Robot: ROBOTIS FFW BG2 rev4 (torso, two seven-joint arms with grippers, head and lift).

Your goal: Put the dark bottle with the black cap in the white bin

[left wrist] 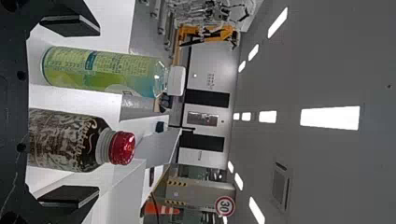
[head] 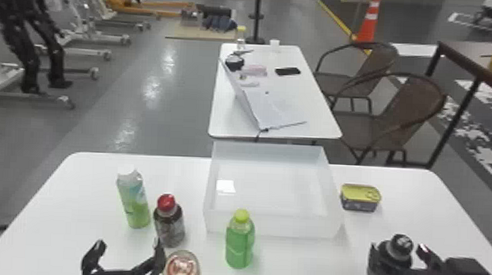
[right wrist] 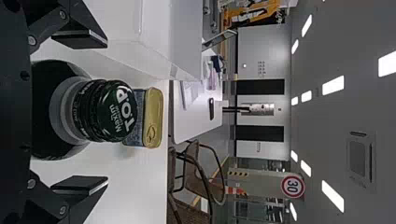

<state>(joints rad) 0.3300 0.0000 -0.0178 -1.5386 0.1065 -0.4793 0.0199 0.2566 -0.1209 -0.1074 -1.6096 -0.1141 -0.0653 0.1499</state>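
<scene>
1. The counter (head: 299, 264) is the biggest thing here.
2. The white bin (head: 273, 226) sits on it, ready to be filled.
3. The right jaws and left jaws are spread wide, gripping nothing.
4. The dark bottle (right wrist: 44, 112) stands between the right jaws, near the bin. Getting to it looks done. Squeezing, lifting, moving over and letting go in the bin are left.
5. The black cap (right wrist: 107, 109) is on top.
</scene>
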